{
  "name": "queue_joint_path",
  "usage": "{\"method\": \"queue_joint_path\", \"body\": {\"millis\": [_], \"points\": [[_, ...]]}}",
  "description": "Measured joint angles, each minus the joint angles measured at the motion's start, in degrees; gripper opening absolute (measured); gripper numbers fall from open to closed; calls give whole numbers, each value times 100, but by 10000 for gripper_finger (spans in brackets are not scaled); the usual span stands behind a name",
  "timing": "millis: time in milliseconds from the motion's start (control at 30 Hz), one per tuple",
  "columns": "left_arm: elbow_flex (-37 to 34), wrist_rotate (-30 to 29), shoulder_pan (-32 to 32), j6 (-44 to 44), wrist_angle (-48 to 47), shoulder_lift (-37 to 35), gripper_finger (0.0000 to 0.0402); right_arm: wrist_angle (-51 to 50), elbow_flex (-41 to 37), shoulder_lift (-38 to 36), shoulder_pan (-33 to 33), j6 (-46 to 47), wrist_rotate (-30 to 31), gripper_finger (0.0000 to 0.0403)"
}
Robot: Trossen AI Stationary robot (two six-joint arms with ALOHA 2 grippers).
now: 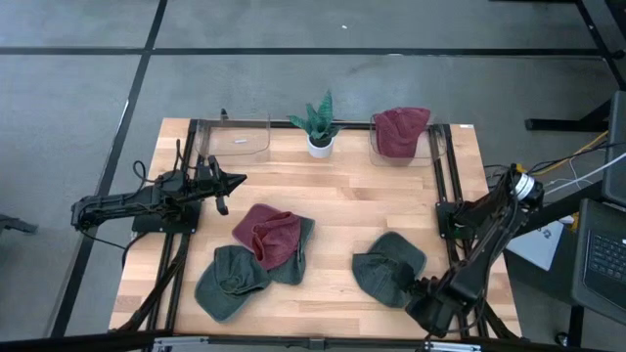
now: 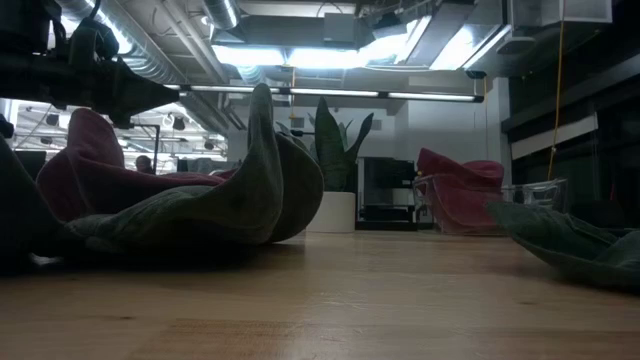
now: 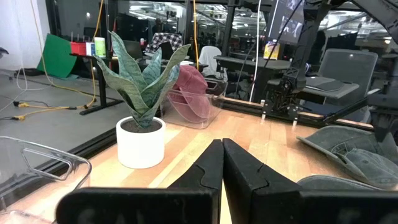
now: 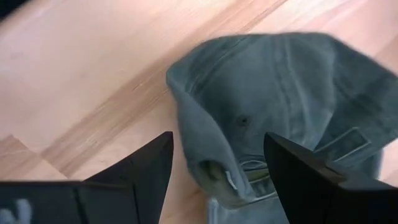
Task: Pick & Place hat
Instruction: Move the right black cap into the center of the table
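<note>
Progress, judged: one maroon hat [image 1: 401, 132] already seated in the clear bin [image 1: 435, 145] at the far right of the table; matching empty bin [image 1: 245, 137] at far left; potted plant [image 1: 320, 127] between the two. Remaining on the table [image 1: 342, 196]: a maroon hat [image 1: 269, 233] stacked on green hats [image 1: 230, 279] at centre-left; a lone green hat [image 1: 389, 267] at near right, crown opening upward in the right wrist view.

Right gripper [image 4: 214, 171] poised over the lone green hat's near edge, at the table's near right corner; fingers part open, either side of the folded rim, nothing pinched yet; grasp apparently the step in hand.

Left gripper [image 1: 230, 182] parked at the left side, pointing inward toward the plant; fingers pressed together, holding nothing.

Clearance: bare wood between the lone hat and the right-hand bin; side rail [image 1: 445, 186] close along the right edge; plant just beside the bin's inner side; carry path best kept high over the bin wall; lone hat near the front edge, little margin there.
</note>
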Motion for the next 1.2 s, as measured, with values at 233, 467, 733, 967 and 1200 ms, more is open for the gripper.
{"method": "queue_joint_path", "body": {"millis": [233, 467, 733, 967, 1200], "points": [[-1, 0, 0, 0, -1, 1, 4, -217, 0, 242, -2, 338, -258, 197], [-1, 0, 1, 0, -1, 2, 4, -217, 0, 249, -26, 457, -234, 68], [1, 0, 1, 0, 2, 2, 4, -123, 0, 249, -46, 676, -90, 33], [0, 0, 1, 0, 2, 1, 4, 551, 0, 131, -74, 946, -390, 18], [1, 0, -2, 0, 0, 0, 4, 1591, 0, -112, -340, 1459, -743, 20]]}}
